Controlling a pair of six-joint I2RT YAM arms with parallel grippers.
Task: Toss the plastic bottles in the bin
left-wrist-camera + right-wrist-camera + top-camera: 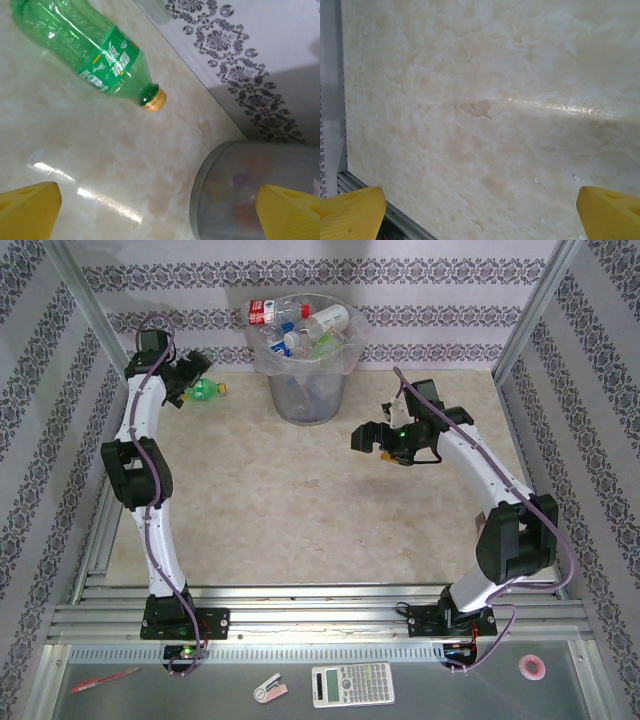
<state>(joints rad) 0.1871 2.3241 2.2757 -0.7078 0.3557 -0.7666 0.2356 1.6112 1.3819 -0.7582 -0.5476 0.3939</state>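
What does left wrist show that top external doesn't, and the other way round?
Left wrist: the print on the green bottle label and its gold cap close up, with the left gripper open and empty.
Top external: the right gripper over the table, the bottles heaped in the bin, a calculator in front.
Both: the green bottle lying on the table beside the bin, near the patterned wall.

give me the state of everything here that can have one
green plastic bottle with orange cap, capped, lying on its side on the table
round grey bag-lined bin, upright, heaped with clear plastic bottles past its rim
left fingers, open, empty
right fingers, open, empty
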